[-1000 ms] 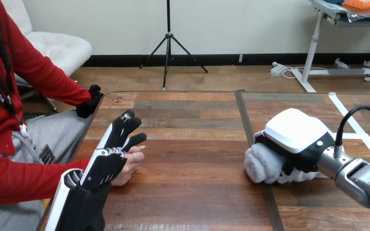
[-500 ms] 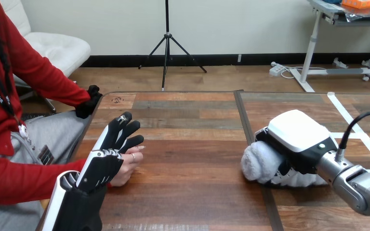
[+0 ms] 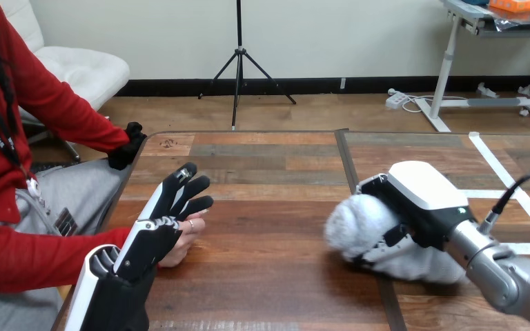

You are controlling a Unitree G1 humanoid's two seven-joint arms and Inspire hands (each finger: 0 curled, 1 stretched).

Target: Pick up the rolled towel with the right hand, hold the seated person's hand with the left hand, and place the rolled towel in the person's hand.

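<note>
The rolled towel, white and fluffy, sits in my right hand right of the table's middle. The hand's fingers are curled round it, and its rounded end points left. The towel looks slightly raised, with a shadow on the wood under it. My left hand is at the table's left edge, fingers straight and spread, pointing away from me. It covers most of the person's hand, which rests on the table with its fingers showing past my palm. My fingers are not curled round it.
The person's other hand, in a black glove, rests at the table's far left corner. White tape lines mark the table's right part. A dark seam runs down the wooden table, with bare wood between my hands.
My right hand has carried the towel left toward the table's middle and lifted it a little. My left hand stays over the person's hand, its fingers still spread.
</note>
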